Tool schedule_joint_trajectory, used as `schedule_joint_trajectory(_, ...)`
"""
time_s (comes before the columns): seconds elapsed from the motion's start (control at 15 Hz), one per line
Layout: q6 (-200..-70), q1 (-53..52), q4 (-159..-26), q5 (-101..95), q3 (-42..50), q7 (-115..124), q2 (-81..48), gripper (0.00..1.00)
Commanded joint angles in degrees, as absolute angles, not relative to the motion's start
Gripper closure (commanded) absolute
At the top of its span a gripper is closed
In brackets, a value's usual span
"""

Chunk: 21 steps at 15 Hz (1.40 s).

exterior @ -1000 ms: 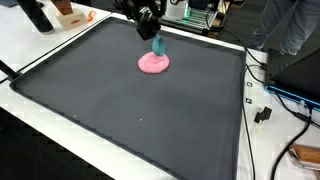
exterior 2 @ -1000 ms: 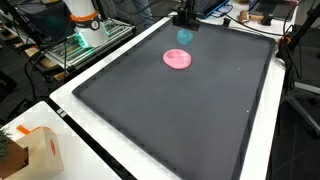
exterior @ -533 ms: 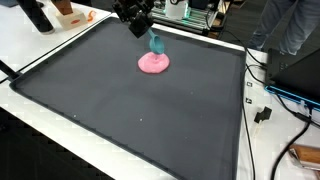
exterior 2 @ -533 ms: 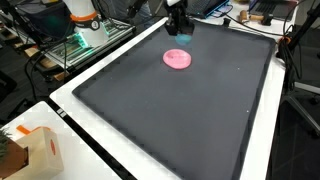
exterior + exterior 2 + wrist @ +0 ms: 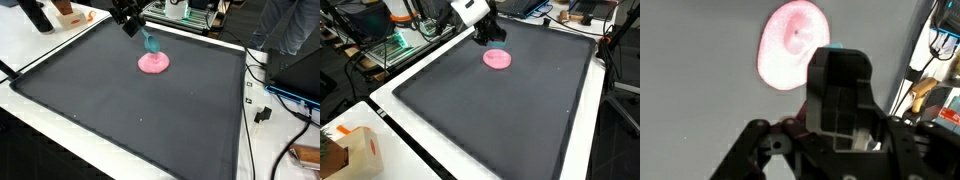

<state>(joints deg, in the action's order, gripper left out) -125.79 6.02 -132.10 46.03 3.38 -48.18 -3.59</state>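
A flat pink plate (image 5: 153, 63) lies on the far part of the black mat (image 5: 130, 110); it also shows as a pink disc (image 5: 497, 59) and fills the top of the wrist view (image 5: 790, 45). My gripper (image 5: 146, 36) hangs tilted above the plate's far left side, shut on a small teal object (image 5: 151, 43). In the wrist view only a teal sliver (image 5: 835, 46) shows past the black gripper body (image 5: 837, 58). The gripper (image 5: 492, 38) is clear of the plate.
A white rim (image 5: 60, 35) borders the mat. Cables and a black box (image 5: 295, 85) lie off the mat's side. A cardboard box (image 5: 355, 150) stands at a table corner. Lab gear (image 5: 405, 25) crowds the far edge.
The gripper has swung sideways near the plate, carrying the teal object along and tilting it. The plate has not moved.
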Motion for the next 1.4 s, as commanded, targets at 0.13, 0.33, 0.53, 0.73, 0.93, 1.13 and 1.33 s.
schedule_joint_trajectory(0.13,-123.55,7.34,-133.39,51.62,4.76,-53.74,-4.79,0.71)
schedule_joint_trajectory(0.33,-123.53,7.93,-133.18,54.06,5.18,-55.53,-5.93,0.71)
schedule_joint_trajectory(0.53,-122.6,8.59,-132.83,55.94,5.59,-57.39,-7.1,0.71)
schedule_joint_trajectory(0.73,-121.03,9.24,-132.46,56.8,5.97,-58.54,-8.49,0.71)
schedule_joint_trajectory(0.93,-119.55,9.89,-132.07,57.42,6.3,-59.45,-9.88,0.71)
schedule_joint_trajectory(1.13,-117.44,10.78,-131.64,59.02,6.69,-60.9,-10.93,0.71)
schedule_joint_trajectory(1.33,-115.49,11.51,-131.17,60.26,7.12,-62.01,-11.81,0.71)
